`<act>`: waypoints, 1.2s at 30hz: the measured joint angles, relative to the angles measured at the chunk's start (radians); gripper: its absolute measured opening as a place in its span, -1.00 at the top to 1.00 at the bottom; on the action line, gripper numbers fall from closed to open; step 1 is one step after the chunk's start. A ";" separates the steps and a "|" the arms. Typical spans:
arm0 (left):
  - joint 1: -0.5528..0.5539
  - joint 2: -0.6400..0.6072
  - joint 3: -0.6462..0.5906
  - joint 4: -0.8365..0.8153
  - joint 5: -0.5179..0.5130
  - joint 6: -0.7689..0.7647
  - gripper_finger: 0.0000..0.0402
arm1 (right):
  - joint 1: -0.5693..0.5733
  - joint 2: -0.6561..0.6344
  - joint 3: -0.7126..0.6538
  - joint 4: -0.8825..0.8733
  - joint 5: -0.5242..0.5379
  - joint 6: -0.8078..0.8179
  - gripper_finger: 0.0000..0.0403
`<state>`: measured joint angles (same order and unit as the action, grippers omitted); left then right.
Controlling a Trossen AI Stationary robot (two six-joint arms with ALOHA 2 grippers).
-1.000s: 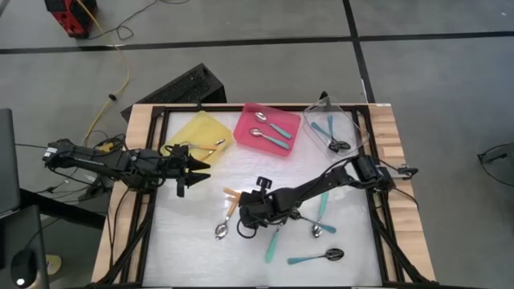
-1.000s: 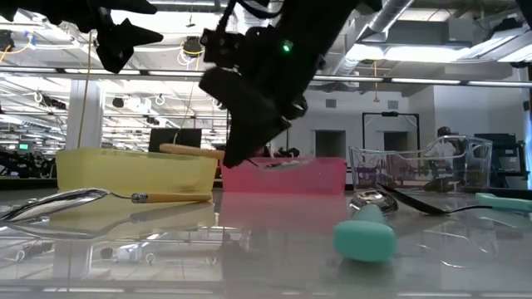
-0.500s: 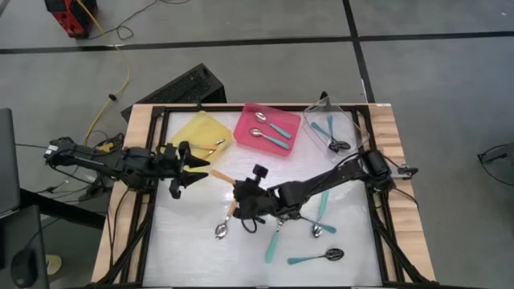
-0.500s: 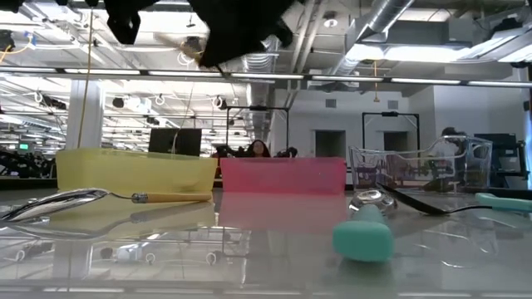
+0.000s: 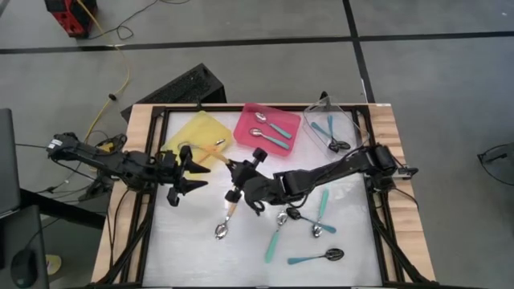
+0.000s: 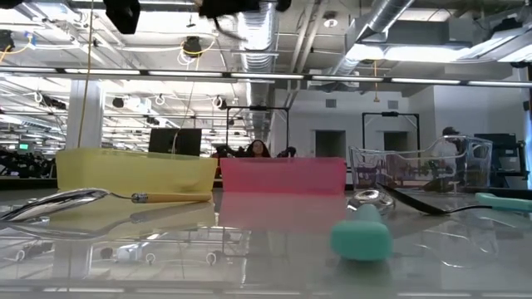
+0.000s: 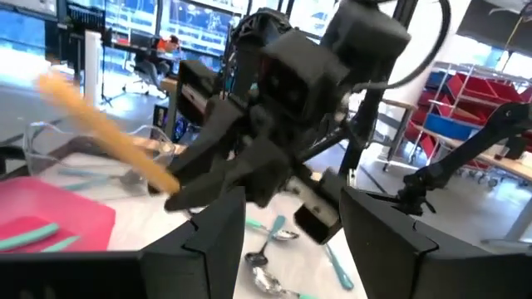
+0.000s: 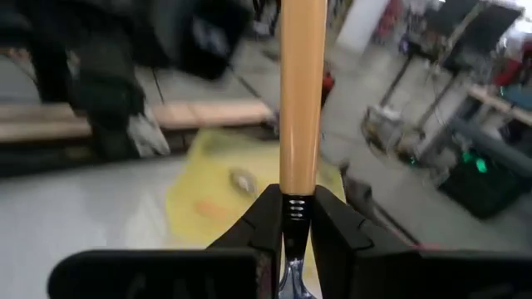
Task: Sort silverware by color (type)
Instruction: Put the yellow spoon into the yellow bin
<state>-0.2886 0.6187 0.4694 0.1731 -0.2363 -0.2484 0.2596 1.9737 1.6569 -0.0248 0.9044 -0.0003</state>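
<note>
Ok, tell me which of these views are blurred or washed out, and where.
Right wrist view: the orange-handled spoon in the right gripper is sharp, while the yellow tray behind is smeared. Left wrist view: the same handle is a soft streak. Low view: the near teal handle is out of focus and the tabletop mirrors the trays. High view: even light, a pale sheen on the table.

Orange-handled spoon (image 8: 300,100) aloft over table
</note>
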 joint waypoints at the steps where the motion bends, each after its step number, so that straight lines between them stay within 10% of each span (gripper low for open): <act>1: -0.001 0.006 0.000 0.009 -0.007 0.007 0.10 | 0.006 -0.002 0.000 0.044 -0.001 -0.031 0.67; 29: -0.005 0.208 0.000 0.315 -0.050 0.177 0.11 | 0.048 -0.002 0.000 0.173 -0.154 -0.138 0.67; 36: -0.005 0.164 0.000 0.299 -0.049 0.192 0.38 | 0.048 -0.002 0.000 0.162 -0.146 -0.139 0.67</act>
<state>-0.2932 0.7831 0.4694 0.4719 -0.2852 -0.0563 0.3077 1.9720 1.6573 0.1372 0.7586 -0.1396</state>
